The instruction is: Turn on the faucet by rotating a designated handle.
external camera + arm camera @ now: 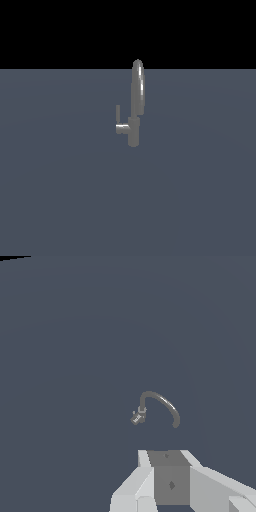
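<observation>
The exterior view shows 1 small grey metallic faucet (134,131) that stands upright on a flat dark grey-blue worktop (60,200). It stands about halfway between the exterior view's left and right edges of the worktop, and nearer to the far edge, where the surface meets the black background, than to the near edge. The faucet has a short cylindrical post at the bottom and a tall narrow arched loop spout (138,87) on top; the top of the loop rises a little above the far edge line of the worktop. The handle (120,122) is a thin L-shaped lever: a short horizontal stub goes out from the post toward the exterior view's left, and a slim bar rises upright from the end of this stub, just beside the spout but apart from it. The arm does not appear in this view.

In the wrist view the faucet (157,408) is seen from above as a small curved arc on the same worktop (75,356), with the post and the handle (137,417) as a small bright piece at 1 end of the arc. The tool (169,481) appears as pale grey and white blocks at the edge of this picture, well apart from the faucet and touching nothing. I cannot tell from these pictures whether its fingers are spread or closed, because the fingertips are not visible
</observation>
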`<move>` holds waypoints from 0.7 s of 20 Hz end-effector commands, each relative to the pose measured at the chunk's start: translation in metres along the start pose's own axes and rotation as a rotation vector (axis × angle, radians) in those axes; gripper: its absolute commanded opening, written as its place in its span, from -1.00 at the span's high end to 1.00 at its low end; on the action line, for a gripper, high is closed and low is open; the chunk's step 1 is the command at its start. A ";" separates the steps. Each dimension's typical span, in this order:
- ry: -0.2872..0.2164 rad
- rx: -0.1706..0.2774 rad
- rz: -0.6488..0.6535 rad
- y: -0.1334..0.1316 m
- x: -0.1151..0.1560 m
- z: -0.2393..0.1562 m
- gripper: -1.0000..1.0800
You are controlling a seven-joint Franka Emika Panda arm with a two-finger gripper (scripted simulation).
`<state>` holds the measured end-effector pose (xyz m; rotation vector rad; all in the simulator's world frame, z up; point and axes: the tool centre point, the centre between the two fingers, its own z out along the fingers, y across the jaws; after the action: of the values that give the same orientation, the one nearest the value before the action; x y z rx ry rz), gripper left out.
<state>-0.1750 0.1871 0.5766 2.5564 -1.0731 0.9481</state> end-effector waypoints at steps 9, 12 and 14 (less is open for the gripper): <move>0.096 -0.132 0.160 -0.069 -0.022 0.097 1.00; 0.113 -0.176 0.204 -0.082 -0.026 0.138 1.00; 0.122 -0.207 0.234 -0.088 -0.029 0.168 1.00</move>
<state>-0.0608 0.2011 0.4519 2.2463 -1.3473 0.9820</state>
